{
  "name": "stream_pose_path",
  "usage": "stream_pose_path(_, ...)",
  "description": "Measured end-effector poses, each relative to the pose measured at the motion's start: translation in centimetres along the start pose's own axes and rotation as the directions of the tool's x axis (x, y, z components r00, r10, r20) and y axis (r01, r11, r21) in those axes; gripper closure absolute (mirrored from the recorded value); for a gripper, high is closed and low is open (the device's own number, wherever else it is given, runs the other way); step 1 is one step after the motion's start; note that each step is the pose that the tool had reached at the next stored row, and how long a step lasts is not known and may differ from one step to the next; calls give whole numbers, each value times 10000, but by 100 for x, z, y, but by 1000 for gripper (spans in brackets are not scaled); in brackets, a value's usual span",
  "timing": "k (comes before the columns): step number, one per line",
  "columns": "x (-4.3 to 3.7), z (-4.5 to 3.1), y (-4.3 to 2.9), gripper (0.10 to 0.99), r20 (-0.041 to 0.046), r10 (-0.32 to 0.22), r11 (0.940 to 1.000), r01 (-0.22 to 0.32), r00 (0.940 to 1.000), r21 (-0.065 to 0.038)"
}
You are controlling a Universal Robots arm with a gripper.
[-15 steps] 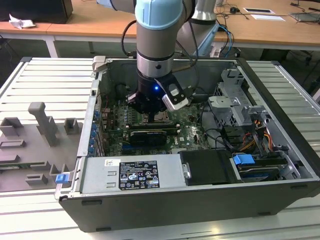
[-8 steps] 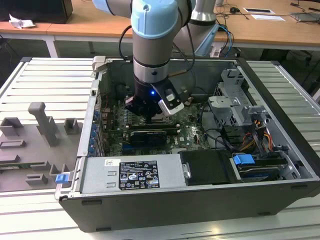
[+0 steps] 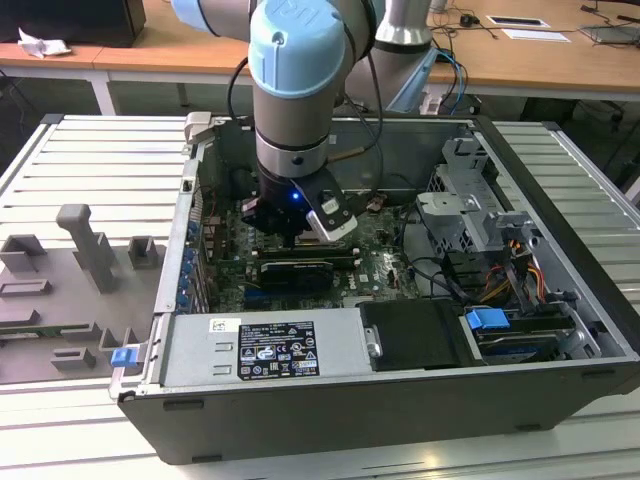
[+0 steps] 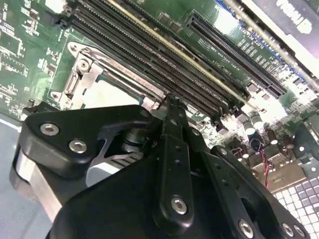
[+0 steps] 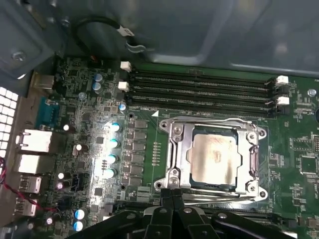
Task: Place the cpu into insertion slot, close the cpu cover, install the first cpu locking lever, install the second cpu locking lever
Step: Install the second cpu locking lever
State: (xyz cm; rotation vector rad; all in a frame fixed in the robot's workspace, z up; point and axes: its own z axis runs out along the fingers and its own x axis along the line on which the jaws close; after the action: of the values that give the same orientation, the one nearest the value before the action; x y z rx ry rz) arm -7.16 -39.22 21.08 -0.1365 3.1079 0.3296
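In the first wrist view, the gripper (image 5: pixel 172 195) sits nearest to the camera, and its two black fingers (image 5: pixel 166 199) are pressed together with no gap, so the pincer is closed tight and has nothing in it. Its tip is right at the near edge of the socket, by a thin silver bar that I think is a cpu locking lever (image 5: pixel 214 195), though I cannot tell if the tip is touching it. That bar runs along the near edge of the socket, across the way the fingers point. Just past the fingertips lies the cpu cover (image 5: pixel 175 149), a shiny metal frame that lies flat over the insertion slot (image 5: pixel 254 162). Through its big square window you can see the cpu (image 5: pixel 213 158), pale and flat, already sitting in its place. So the chip is in and the cover looks shut. Beyond the socket come the long black memory slots (image 5: pixel 199 92), lying side by side, and past them the grey wall of the computer case (image 5: pixel 224 30). In the exterior view, the arm (image 3: pixel 298 90) stands almost straight up and reaches down into the open case, with its wrist low over the green motherboard (image 3: pixel 385 262).
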Motion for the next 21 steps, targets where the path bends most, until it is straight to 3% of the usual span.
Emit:
stream_pose_path(4, 36, 30, -75, 980, 33, 5, 9993, -3, 10000, -377)
stream_pose_path(7, 38, 74, -85, 980, 38, 3, 9990, -1, 10000, -445)
stream_pose_path(10, 40, 95, -89, 980, 60, 4, 9977, 0, 10000, -678)
stream_pose_path(11, 41, 108, -91, 980, 71, 6, 9968, -1, 10000, -798)
stream_pose_path(17, 65, 148, -98, 980, 76, 5, 9962, 1, 10000, -869)
stream_pose_path(21, 67, 60, -79, 980, 80, 8, 9960, 0, 10000, -897)
